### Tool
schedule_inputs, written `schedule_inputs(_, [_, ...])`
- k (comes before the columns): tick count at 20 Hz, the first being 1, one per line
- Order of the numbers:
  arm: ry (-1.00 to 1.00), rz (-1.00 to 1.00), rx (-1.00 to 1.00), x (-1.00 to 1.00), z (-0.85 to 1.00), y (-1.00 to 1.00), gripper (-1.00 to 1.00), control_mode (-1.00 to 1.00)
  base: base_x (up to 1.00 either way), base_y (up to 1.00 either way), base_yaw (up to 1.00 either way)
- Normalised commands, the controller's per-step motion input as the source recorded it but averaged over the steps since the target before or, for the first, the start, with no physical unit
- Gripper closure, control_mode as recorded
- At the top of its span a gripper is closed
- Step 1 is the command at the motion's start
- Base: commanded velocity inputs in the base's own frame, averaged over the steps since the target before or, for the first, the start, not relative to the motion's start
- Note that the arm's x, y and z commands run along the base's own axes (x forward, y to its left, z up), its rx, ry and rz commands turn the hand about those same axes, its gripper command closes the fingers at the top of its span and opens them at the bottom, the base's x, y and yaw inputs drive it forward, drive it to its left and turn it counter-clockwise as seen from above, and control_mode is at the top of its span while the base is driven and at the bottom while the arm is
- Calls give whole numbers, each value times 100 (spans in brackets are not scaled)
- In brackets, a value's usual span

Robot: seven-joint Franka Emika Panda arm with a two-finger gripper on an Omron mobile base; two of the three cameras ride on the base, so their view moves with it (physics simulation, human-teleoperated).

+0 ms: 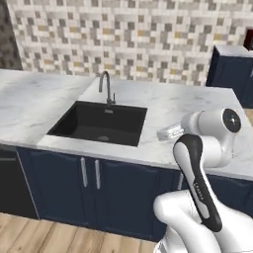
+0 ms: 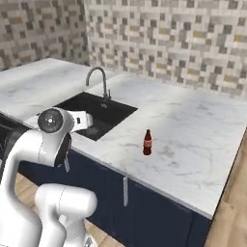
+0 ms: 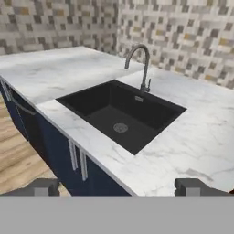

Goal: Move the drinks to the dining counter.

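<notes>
One of the drinks, a dark brown cola bottle [image 2: 147, 143] with a red label, stands upright on the dining counter [image 2: 193, 130], right of the black sink [image 2: 91, 113]. In the hand view my gripper [image 3: 119, 188] is open, its two dark fingertips [image 3: 43, 186] far apart with nothing between them. It hovers at the counter's front edge [image 3: 91, 137], looking over the sink [image 3: 121, 114] and the curved faucet [image 3: 141, 64]. My white forearm and hand [image 2: 79, 120] reach toward the sink's near side, well left of the bottle. In the left base view my arm [image 1: 212, 133] covers the counter [image 1: 39, 99] right of the sink [image 1: 99, 123].
Navy cabinets [image 1: 99, 188] with steel handles run below the counter, above a wooden floor [image 1: 49, 239]. A mosaic-tiled wall [image 1: 123, 34] backs the counter. Another navy unit with a marble top [image 1: 232, 69] stands at the far right.
</notes>
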Motion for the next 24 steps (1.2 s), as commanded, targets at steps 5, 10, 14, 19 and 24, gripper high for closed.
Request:
schedule_inputs(5, [0, 0, 0, 0, 0, 0, -100, 100, -15, 0, 78])
schedule_inputs(10, [0, 0, 0, 0, 0, 0, -100, 100, -23, 0, 76])
schedule_inputs(14, [0, 0, 0, 0, 0, 0, -100, 100, -30, 1, 69])
schedule_inputs(19, [0, 0, 0, 0, 0, 0, -100, 100, -71, 23, 55])
schedule_inputs(24, [0, 0, 0, 0, 0, 0, -100, 100, -72, 51, 35])
